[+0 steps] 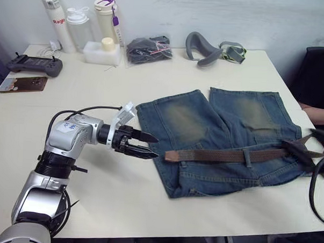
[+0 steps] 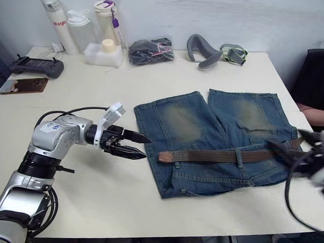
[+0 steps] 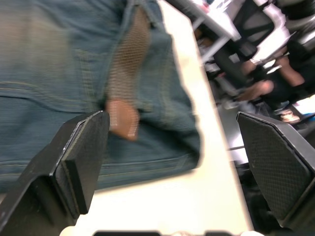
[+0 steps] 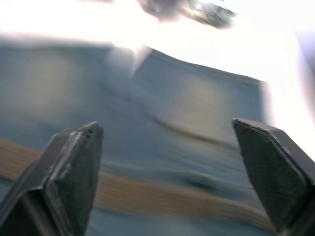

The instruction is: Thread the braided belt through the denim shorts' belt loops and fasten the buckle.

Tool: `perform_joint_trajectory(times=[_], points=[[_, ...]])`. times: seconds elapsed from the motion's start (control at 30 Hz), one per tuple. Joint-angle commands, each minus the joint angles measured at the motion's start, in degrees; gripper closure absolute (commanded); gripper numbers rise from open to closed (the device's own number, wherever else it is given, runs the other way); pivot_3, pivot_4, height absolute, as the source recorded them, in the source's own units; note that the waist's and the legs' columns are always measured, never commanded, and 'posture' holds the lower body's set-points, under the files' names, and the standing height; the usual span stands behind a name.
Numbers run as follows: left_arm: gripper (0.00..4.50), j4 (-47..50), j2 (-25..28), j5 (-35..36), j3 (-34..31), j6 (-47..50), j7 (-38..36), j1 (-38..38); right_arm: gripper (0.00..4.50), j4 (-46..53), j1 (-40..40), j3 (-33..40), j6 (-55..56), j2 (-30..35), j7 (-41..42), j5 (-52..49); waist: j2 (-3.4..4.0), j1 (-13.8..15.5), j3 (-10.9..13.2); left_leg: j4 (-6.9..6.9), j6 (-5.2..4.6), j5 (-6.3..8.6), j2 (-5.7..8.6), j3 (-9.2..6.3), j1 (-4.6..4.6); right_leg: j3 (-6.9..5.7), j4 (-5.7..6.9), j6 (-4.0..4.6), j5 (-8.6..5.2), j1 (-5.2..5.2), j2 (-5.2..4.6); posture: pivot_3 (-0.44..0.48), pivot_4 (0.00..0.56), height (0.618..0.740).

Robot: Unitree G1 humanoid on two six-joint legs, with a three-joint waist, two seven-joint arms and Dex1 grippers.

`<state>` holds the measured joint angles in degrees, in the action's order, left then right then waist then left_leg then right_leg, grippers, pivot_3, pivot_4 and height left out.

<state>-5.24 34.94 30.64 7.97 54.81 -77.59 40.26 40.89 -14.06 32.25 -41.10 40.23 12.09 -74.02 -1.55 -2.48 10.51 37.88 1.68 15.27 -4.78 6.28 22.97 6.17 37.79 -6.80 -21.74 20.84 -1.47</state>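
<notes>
Even bright overhead light, soft shadows on white table [image 1: 147,207]; right wrist view motion-blurred, overexposed top; left wrist slightly blurred.

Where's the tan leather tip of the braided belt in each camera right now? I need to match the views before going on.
Left eye view: belt tip lies on the denim shorts, just beyond the open left gripper.
Right eye view: tip, same spot ahead of that gripper.
Left wrist view: tip beside the near finger.
Right wrist view: blurred braided belt crosses low; tip not identifiable.
Shared landmark: the shorts' faded patch.
</notes>
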Motion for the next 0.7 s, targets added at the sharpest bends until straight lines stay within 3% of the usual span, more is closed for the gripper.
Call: perform_joint_trajectory(times=[0.03,0.27,0.7], points=[[0.0,0.73,0.69,1.35,-0.07,-0.03,-0.55,1.37,0.05,7.12,0.12,-9.08,-0.06,-1.34,-13.46,-15.27,0.14,-0.16,0.03,-0.03,-0.02,0.01,0.0,0.01,0.07,0.01,0.03,0.0,0.0,0.1,-0.03,0.0,0.15,0.74],[0.0,-0.79,1.39,0.2,-0.65,-1.68,1.39,1.68,0.05,2.93,-0.88,-25.15,0.77,-9.57,-22.99,-13.26,-0.31,0.31,-0.12,-0.04,-0.27,-0.01,0.1,0.21,0.29,0.1,-0.04,-0.13,0.07,0.36,-0.18,0.0,0.15,0.74],[0.0,1.72,2.98,2.89,-2.04,0.87,2.78,0.68,0.05,-9.48,9.06,-29.45,1.46,-14.89,-21.58,1.48,-0.3,-0.47,-0.12,-0.17,-0.17,-0.07,0.09,0.44,0.3,0.19,0.09,-0.06,0.03,0.65,-0.06,0.0,0.15,0.74]])
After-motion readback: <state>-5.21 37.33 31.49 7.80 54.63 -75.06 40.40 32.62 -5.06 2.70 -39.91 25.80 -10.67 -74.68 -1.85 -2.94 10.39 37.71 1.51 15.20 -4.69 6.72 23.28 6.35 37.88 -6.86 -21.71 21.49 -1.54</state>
